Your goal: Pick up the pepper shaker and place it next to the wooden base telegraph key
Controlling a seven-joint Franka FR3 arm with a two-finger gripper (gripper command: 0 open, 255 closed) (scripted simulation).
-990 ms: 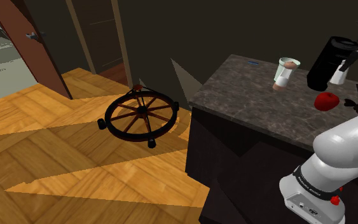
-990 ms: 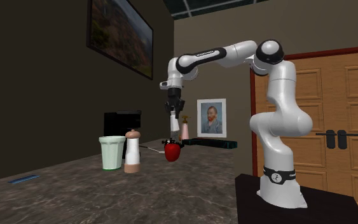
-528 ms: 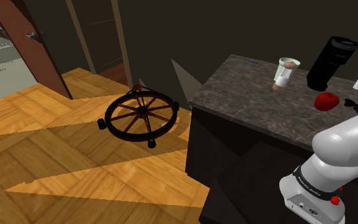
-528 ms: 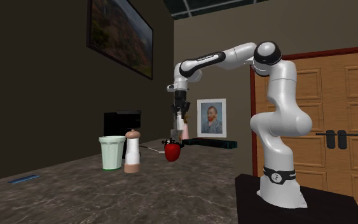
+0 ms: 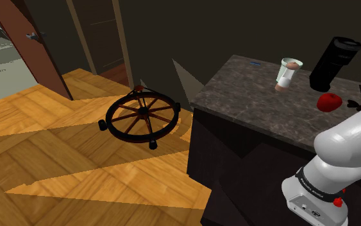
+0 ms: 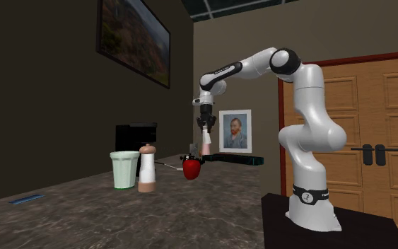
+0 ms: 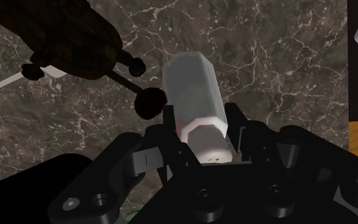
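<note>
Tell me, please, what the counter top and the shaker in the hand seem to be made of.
The counter top looks like polished dark stone, perhaps marble: white veins cross a brown-black ground. The shaker, clasped in the hand, is drawn plain pale grey with flat facets and a pinkish band; the material is open.

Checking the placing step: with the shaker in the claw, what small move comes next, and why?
Probably lower it straight down: the claw is shut on the shaker, which hangs over bare counter right beside the telegraph key, so setting it down seems all that is left.
</note>
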